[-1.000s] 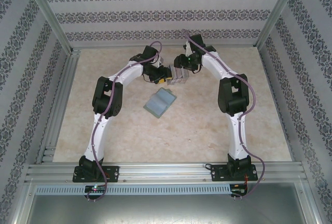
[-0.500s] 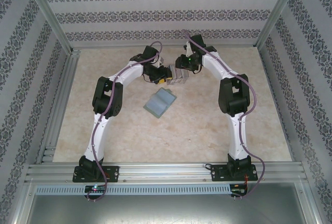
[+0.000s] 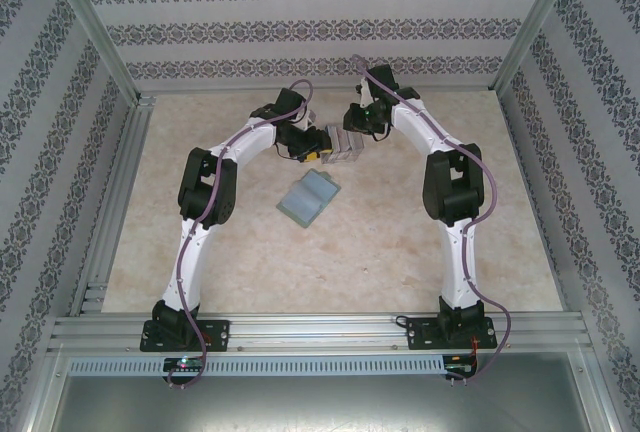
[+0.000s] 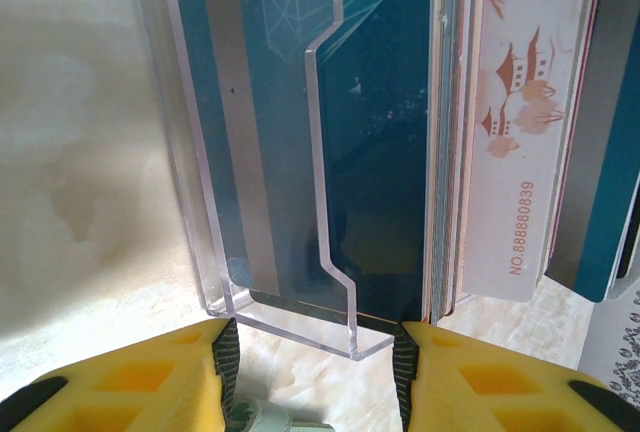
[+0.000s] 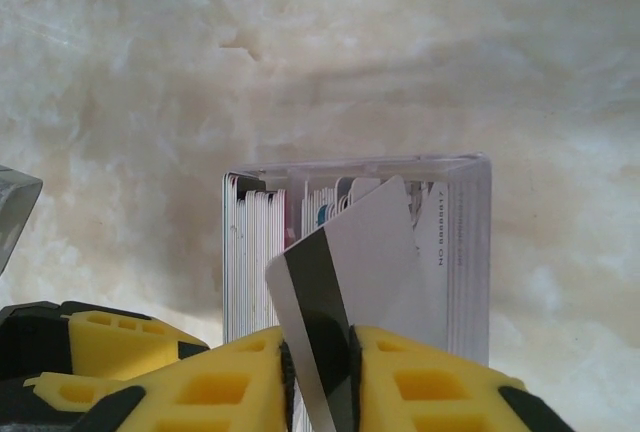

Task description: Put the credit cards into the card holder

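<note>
So the credit cards (image 3: 346,142) are packed in separate stacks standing on edge inside one clear case (image 4: 260,202), out toward 12 o'clock on the tabletop (image 3: 400,252), right where the two arms meet. In the left wrist view the cards' long axis runs 12 to 6. You see a large teal face and their thin edges, plus one white face with a pagoda print (image 4: 500,152). They're too tightly stacked for me to count.

One striped card (image 5: 345,262) sits in front of the stacks (image 5: 260,252) in the right wrist view. It's cocked a bit toward 11 o'clock, with the black stripe down its left side. The right pincer (image 5: 320,342) is closing on its lower end, pads on either side of it.

The left pincer (image 4: 315,332) is part open at the clear case, one finger on each side of its bottom edge.

There's one card holder (image 3: 308,198), grey-green, lying flat on the tabletop. It's at roughly 7 o'clock from the case, near it but not touching. Its long axis runs about 2 to 8 o'clock.
</note>
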